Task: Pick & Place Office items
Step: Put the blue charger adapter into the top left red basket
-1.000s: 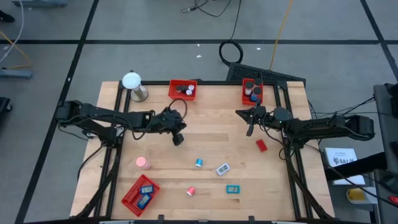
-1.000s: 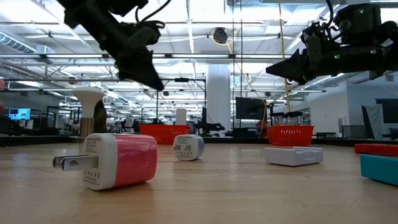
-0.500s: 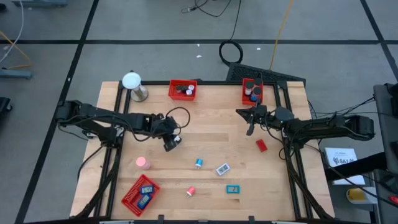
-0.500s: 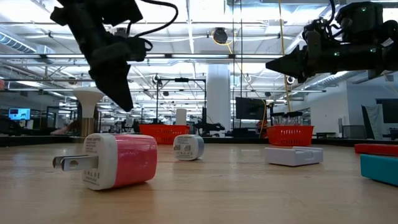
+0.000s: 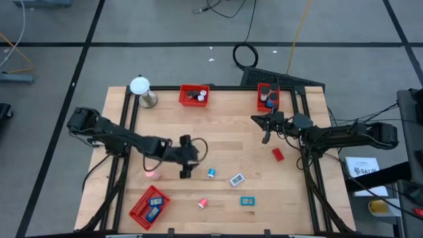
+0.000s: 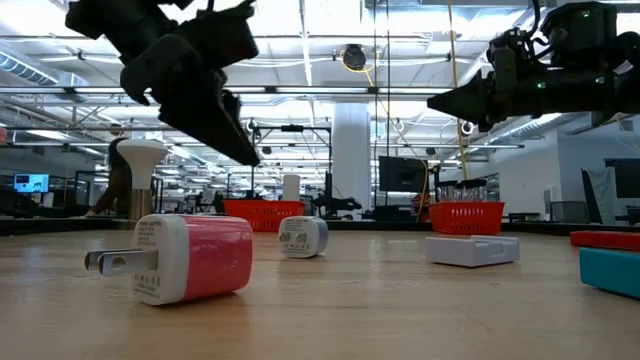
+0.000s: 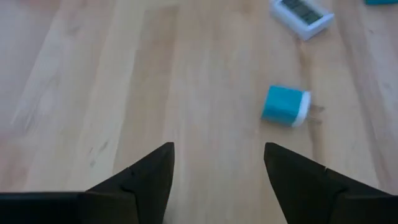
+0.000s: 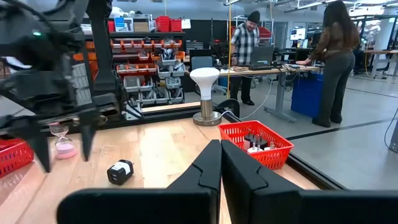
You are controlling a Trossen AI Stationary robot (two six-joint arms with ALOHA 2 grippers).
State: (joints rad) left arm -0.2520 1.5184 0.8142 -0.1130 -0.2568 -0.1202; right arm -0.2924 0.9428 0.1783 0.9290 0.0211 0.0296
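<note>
Bring your left tool (image 5: pixel 184 173), fingers apart and empty, over the blue item (image 5: pixel 211 173) mid-table, centre it between them before closing; right tool (image 5: pixel 266 139) waits clenched.

Grey floor (image 5: pixel 165 63) with dark seams; shelving (image 8: pixel 146 68) with red bins behind; two people at desk (image 8: pixel 273 67).

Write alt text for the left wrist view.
The left end effector hangs open over bare wooden table, its two dark fingers apart with nothing between them. Ahead of it lie a small blue-and-white block and, farther off, a white item at the picture's edge.
</note>
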